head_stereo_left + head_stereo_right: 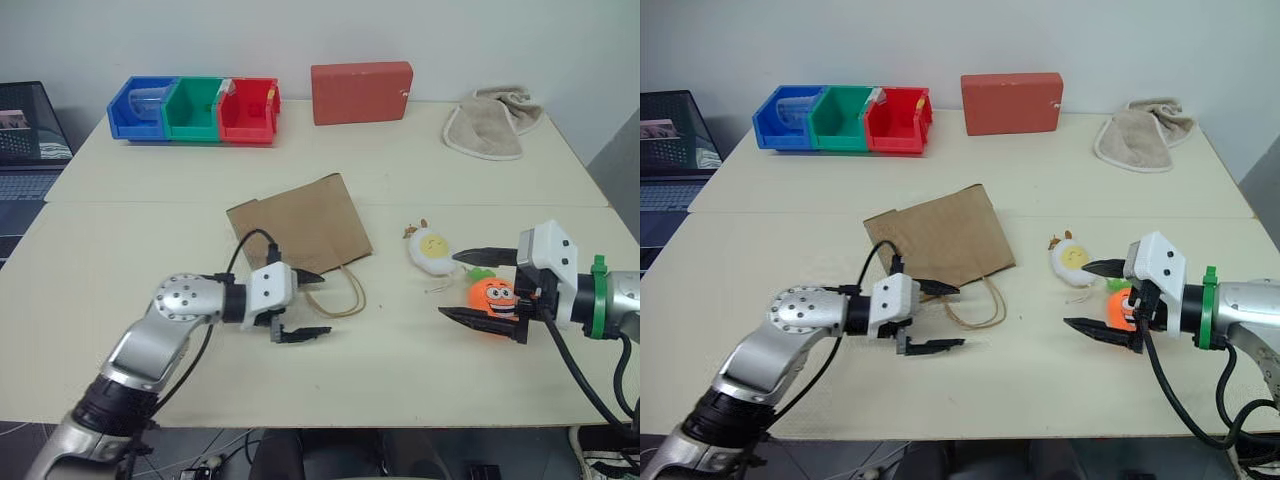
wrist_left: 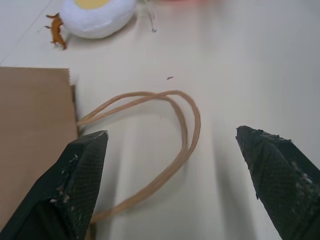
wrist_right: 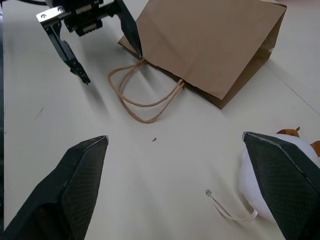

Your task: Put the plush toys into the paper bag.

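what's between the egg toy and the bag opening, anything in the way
Nothing visible. Bare table lies between the egg toy and the paper bag, which lies flat with its handles at the near edge. The bag's mouth looks shut flat, though.

On the pale cream surface [image 1: 400, 180] a plain brown kraft paper bag [image 1: 298, 225] lies flat, its thin tan loop handles [image 1: 345, 295] trailing toward the open left tool [image 1: 305, 303], whose upper finger sits at the bag's mouth edge. To the right, a white egg-shaped plush toy with a yellow face [image 1: 431, 251] lies just beside an orange grinning carrot plush with a green top [image 1: 491, 293]. The right tool [image 1: 475, 286] stands wide open, its black fingers above and below the carrot.
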Motion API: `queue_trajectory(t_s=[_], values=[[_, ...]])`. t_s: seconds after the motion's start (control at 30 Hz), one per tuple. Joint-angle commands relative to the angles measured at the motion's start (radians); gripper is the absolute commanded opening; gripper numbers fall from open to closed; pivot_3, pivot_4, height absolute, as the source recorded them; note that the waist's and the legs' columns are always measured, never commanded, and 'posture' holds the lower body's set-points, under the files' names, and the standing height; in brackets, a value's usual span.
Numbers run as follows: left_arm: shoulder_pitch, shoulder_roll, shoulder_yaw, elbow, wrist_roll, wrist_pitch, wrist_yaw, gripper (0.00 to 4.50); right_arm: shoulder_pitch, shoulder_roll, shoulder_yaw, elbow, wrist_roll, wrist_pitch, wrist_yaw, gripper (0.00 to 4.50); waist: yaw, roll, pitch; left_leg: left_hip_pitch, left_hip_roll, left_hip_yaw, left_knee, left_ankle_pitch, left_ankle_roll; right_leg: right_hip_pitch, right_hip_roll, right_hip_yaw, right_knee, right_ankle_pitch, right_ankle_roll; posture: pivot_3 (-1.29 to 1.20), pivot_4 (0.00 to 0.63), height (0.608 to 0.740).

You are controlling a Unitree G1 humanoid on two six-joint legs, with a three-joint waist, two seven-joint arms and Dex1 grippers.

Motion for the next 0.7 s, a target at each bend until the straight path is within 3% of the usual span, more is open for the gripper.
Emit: queue_trajectory(t_s=[0.03, 0.47, 0.6, 0.7], values=[[-0.030, -0.056, -0.009, 0.057, 0.010, -0.045, 0.010, 4.00, 0.011, -0.002, -0.034, -0.047, 0.035, 0.009, -0.016, 4.50, 0.003, 0.000, 0.000, 0.000, 0.000, 0.000, 0.000, 0.000, 0.000, 0.000, 0.000, 0.000, 0.000, 0.000, 0.000, 0.00, 0.150, 0.740], [-0.077, -0.104, -0.052, 0.199, 0.090, -0.161, -0.037, 0.02, 0.027, 0.006, -0.023, -0.079, 0.066, 0.014, -0.055, 4.50, 0.003, 0.000, 0.000, -0.001, 0.000, -0.002, 0.000, 0.000, 0.000, 0.000, 0.000, -0.001, 0.000, 0.000, 0.000, 0.00, 0.150, 0.740], [-0.095, -0.094, -0.034, 0.182, 0.059, -0.124, -0.067, 0.02, 0.028, 0.020, -0.011, -0.087, 0.089, 0.028, -0.074, 4.50, 0.004, 0.000, 0.000, -0.001, 0.000, -0.002, 0.000, 0.000, 0.000, 0.001, 0.000, -0.002, 0.000, 0.000, 0.000, 0.00, 0.150, 0.740], [-0.140, -0.084, 0.026, 0.127, -0.050, 0.026, -0.089, 0.02, 0.037, 0.044, 0.017, -0.110, 0.086, 0.020, -0.098, 4.50, 0.003, 0.000, 0.000, -0.001, 0.000, -0.002, 0.000, 0.000, 0.000, 0.001, 0.000, -0.002, 0.000, 0.000, 0.000, 0.00, 0.150, 0.740]])
